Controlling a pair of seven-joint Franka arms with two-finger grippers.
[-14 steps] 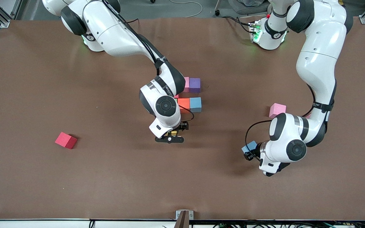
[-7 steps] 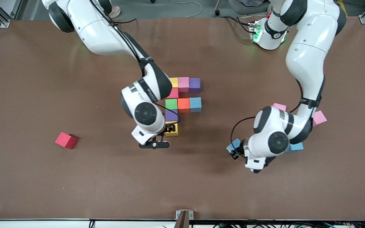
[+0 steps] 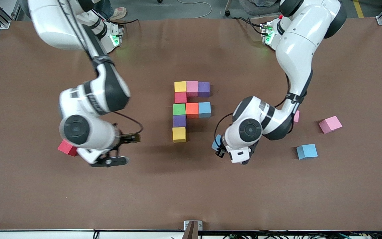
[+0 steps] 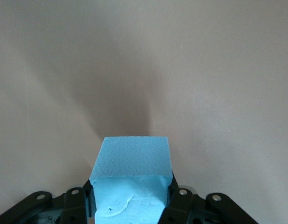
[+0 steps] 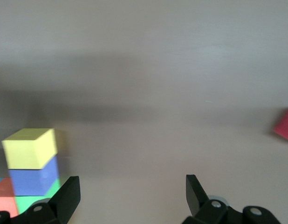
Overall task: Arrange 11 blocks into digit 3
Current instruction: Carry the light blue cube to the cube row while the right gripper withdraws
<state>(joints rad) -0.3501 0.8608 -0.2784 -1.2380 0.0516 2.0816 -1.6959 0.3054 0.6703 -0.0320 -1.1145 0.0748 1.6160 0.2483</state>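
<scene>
Two grippers work above the brown bench: the left gripper, over bare surface just toward the left arm's end from the unfinished figure, pinches a light blue block between its fingers, while the right gripper hangs with fingers spread wide and empty, over the bench between a loose red block and the figure. Nine touching cubes form that figure mid-bench, its nearest piece a yellow block. Another light blue block and a pink block lie well apart toward the left arm's end, with bare bench along the near edge.
</scene>
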